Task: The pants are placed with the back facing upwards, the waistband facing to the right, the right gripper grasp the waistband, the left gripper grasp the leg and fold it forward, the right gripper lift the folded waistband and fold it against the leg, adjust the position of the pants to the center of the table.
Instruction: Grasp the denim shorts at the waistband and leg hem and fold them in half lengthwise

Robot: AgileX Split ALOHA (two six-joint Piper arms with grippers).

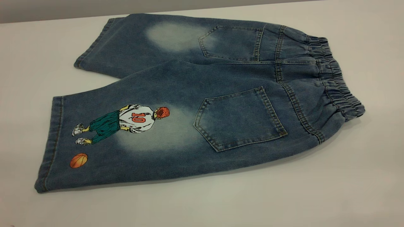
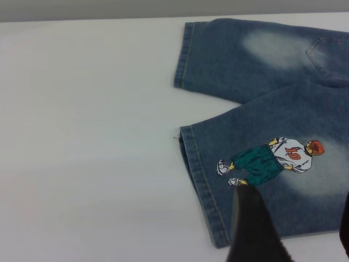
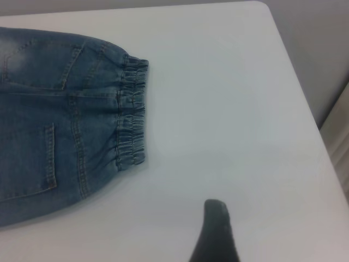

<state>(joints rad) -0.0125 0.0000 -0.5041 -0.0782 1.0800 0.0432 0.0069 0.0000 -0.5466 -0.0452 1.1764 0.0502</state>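
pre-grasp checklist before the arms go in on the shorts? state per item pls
1. Back side up: ok, both patch pockets show on the pants.
2. Waistband toward the right: ok, gathered elastic lies flat at that end.
3. Printed leg laid out flat and unfolded: ok.
4. Right gripper clear of the waistband: ok, it is over bare table, apart from the denim.
5. Left gripper near the printed leg: not yet, it is still high above the table.
6. Jaws open on both arms: left is more than half open; right, cannot tell, only part of that gripper shows.
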